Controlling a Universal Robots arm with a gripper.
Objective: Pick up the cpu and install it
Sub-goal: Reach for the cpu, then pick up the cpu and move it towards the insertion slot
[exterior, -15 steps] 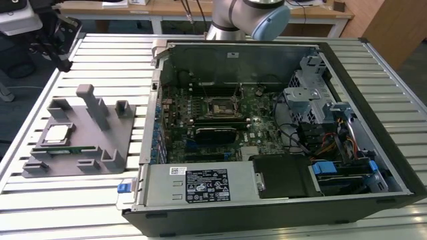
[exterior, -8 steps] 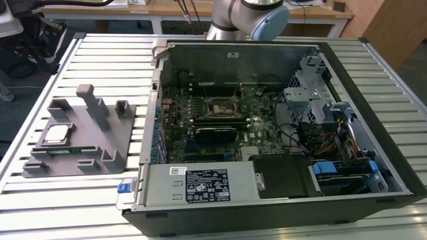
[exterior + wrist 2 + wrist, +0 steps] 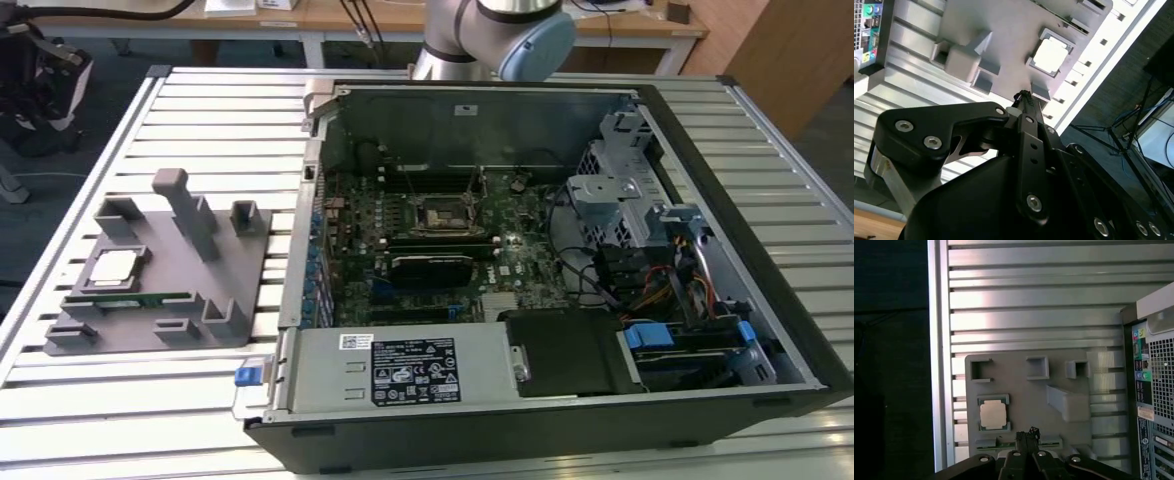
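Near edge, exterior view: an open computer case [image 3: 731,205] lies on its side on the slatted tabletop [image 3: 200,110], its labelled power supply [image 3: 400,368] nearest the camera.

Mid-depth, the exterior view's left: a grey fixture [image 3: 167,278] sits on the tabletop just beside the case. The memory stick [image 3: 130,300] lies in a slot on the fixture's near side. Just beyond it the cpu [image 3: 111,268] rests flat in its own pocket, silver top up, not yet picked up.

In the first wrist view the gripper [image 3: 1027,435] hangs well above the fixture, over the memory stick's slot and just off the cpu. The jaws are closed tip to tip with nothing between them.

Handling, as a judgement: the cpu looks light, thin and rigid, and its smooth metal top gives little friction. Its underside contacts are likely delicate, so it should stay level and unsqueezed. Raised lips border the pocket on two opposite sides. The other two sides look open, so the pale edges there are the likely place to take hold, with a shallow, light pinch.

Farther in: the black socket [image 3: 441,215] sits near the middle of the motherboard, with no chip seated in it.

Far edge: the arm [image 3: 497,30] stands behind the case.
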